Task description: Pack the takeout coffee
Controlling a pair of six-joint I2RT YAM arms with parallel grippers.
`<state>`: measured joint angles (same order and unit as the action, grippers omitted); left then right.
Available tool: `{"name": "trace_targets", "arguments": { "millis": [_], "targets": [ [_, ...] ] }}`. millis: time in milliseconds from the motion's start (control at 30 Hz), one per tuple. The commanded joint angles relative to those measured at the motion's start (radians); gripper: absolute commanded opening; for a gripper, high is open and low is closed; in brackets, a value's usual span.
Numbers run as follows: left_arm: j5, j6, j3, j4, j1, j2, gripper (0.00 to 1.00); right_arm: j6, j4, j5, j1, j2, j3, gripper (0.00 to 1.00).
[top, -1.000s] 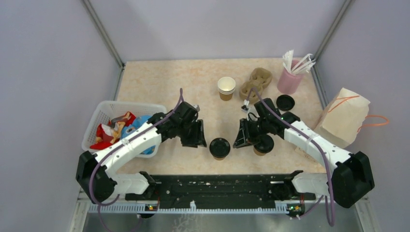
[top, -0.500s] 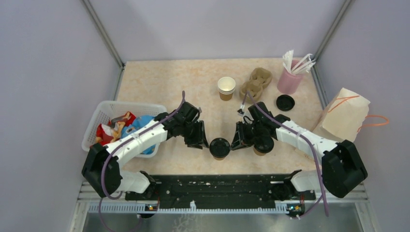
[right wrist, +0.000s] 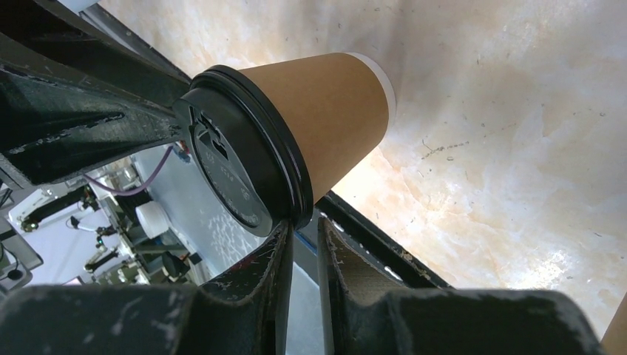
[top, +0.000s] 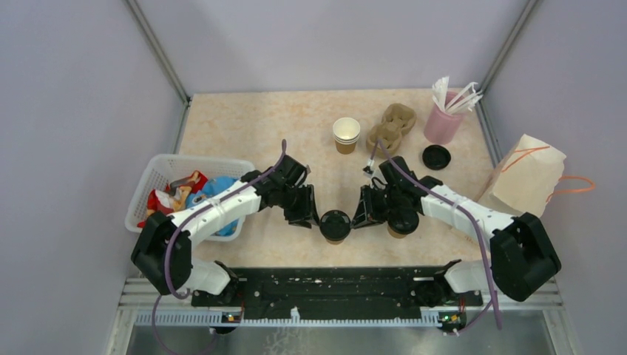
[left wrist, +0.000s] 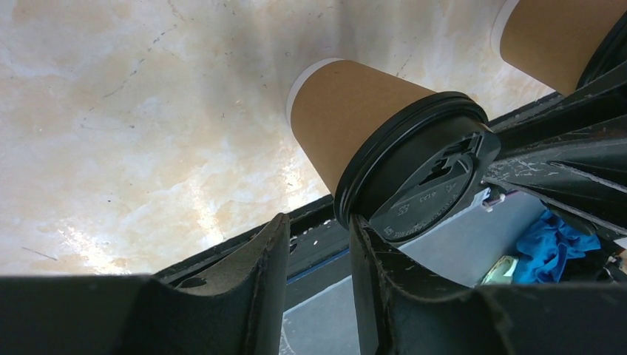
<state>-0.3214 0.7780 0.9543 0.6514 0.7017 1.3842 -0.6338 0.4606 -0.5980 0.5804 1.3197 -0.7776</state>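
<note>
A brown paper takeout coffee cup with a black lid (top: 335, 225) stands near the table's front edge, between my two grippers. My left gripper (top: 310, 219) is on its left side, jaws apart with nothing between them. In the left wrist view one fingertip (left wrist: 362, 233) touches the lid's rim (left wrist: 414, 177). My right gripper (top: 360, 217) is at the cup's right side, jaws a narrow gap apart and empty (right wrist: 304, 225). Its fingertip (right wrist: 285, 237) meets the lid's edge (right wrist: 244, 163). A second lidded cup (top: 404, 220) stands just right of it, partly under the right arm.
Behind stand a stack of open paper cups (top: 346, 133), a pulp cup carrier (top: 392, 126), a pink cup of white sticks (top: 442, 122) and a loose black lid (top: 436, 156). A paper bag (top: 526, 177) lies at the right; a white basket (top: 159, 174) of items at the left.
Both grippers have closed in on the middle cup, the left moving right and the right moving left. The left jaws have narrowed. The cups have stayed put.
</note>
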Motion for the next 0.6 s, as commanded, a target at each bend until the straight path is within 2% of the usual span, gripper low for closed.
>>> {"name": "trace_targets", "arguments": {
  "millis": [0, 367, 567],
  "targets": [
    [-0.029, -0.028, 0.001, -0.047, -0.003, 0.029, 0.42, -0.007, -0.045, 0.004, 0.012, 0.013, 0.005, 0.18],
    [-0.028, -0.045, -0.015, -0.047, -0.002, 0.085, 0.41, -0.01, -0.068, 0.056, 0.012, 0.018, 0.062, 0.17],
    [0.017, -0.05, -0.099, -0.058, -0.001, 0.09, 0.4, -0.019, -0.122, 0.125, 0.013, 0.059, 0.148, 0.16]
  ]
}}
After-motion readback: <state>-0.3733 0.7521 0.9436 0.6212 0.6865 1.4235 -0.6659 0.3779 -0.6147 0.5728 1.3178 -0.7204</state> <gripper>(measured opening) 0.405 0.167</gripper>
